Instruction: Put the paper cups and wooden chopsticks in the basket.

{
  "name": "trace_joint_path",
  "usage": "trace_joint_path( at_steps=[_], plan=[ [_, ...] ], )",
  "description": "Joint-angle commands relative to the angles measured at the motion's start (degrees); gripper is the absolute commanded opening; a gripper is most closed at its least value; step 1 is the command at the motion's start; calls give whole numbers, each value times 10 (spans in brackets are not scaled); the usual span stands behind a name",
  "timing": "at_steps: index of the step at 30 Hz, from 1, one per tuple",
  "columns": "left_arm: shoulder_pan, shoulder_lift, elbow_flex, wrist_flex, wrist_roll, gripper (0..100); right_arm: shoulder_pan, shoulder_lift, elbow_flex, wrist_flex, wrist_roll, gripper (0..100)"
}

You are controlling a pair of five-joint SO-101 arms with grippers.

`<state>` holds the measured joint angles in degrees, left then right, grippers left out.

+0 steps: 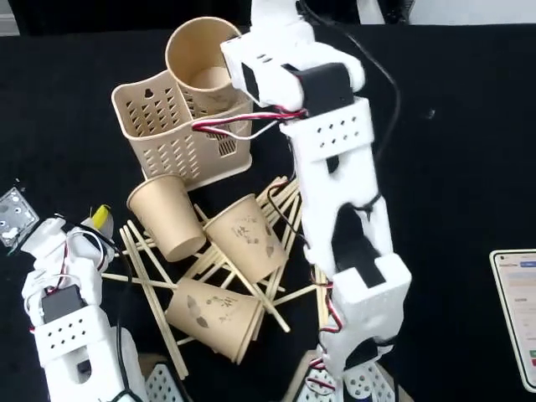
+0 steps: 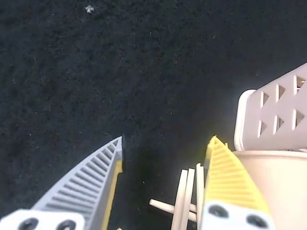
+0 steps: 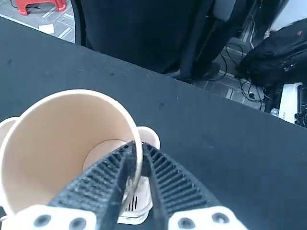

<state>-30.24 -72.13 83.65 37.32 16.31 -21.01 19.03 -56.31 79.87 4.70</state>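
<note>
At the basket (image 1: 163, 138), right fingers (image 3: 168, 177) pinch a paper cup (image 1: 197, 50).

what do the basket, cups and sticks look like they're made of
Basket: probably moulded plastic, beige and matte, walls pierced with neat slot rows. Cups: paper, dull tan, with rolled rims. Chopsticks: seemingly bare pale wood, thin straight sticks.

R tool (image 3: 137, 146) pinches paper cup (image 3: 60, 136) rim; basket (image 3: 150, 137) apparently just under cup.

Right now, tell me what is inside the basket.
One paper cup sits partly in the basket, its rim pinched by the right gripper. The cup and walls hide the basket's bottom.
</note>
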Motion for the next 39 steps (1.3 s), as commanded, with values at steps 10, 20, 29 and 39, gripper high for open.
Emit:
trace_joint_path(
  at_steps=[10,20,29,39],
  plan=[
    [-4,-8,-7,-13,3,278,8,-53,-164,215,-4,201],
    [-5,-8,-7,-11,3,278,-23,-170,176,211,-5,201],
    [-4,-8,-7,-11,3,278,-91,-252,530,31,-112,201],
    [-5,-8,0,-13,3,278,-98,-252,652,-64,-222,204]
  ],
)
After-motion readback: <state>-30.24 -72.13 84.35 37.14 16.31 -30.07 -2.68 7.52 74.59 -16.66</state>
